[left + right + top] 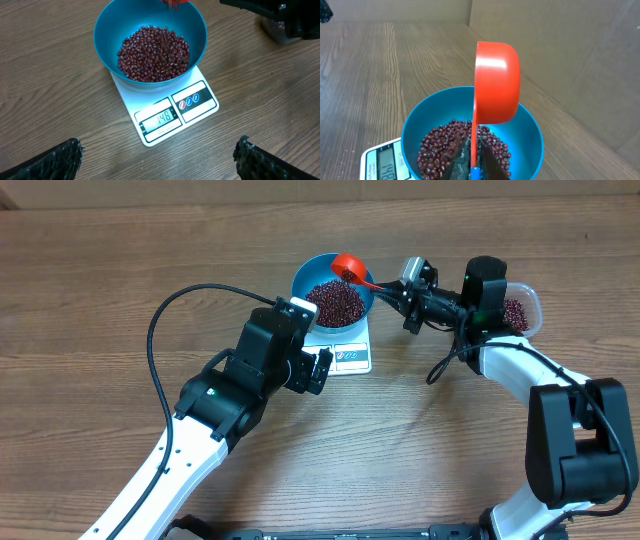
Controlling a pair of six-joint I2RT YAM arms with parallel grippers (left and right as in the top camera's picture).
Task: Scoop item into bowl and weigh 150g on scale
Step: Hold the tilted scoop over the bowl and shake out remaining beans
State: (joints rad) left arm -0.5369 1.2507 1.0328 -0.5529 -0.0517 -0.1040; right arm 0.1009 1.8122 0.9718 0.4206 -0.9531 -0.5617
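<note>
Small dark red-brown beans (153, 54) lie in a loose heap inside the round, deep, bright blue bowl (200, 35). They cover its bottom but stay well below the rim. The bowl stands on the flat white rectangular kitchen scale (202, 107), at the end away from the display, which reads 148. The scale rests on the wood-grain counter (100, 280).

The right claw (400, 288) is clamped on the handle of a bright red-orange plastic scoop (495, 82). It holds the scoop over the bowl's far rim, with the cup turned on its side above the heap. Some beans are still in the cup.

The left claw (157, 165) hangs on the display side of the scale, its fingers spread wide with nothing between them and touching nothing.

Behind the right arm sits a clear rounded plastic tub (527, 308), partly hidden, with more of the same beans showing in it.
</note>
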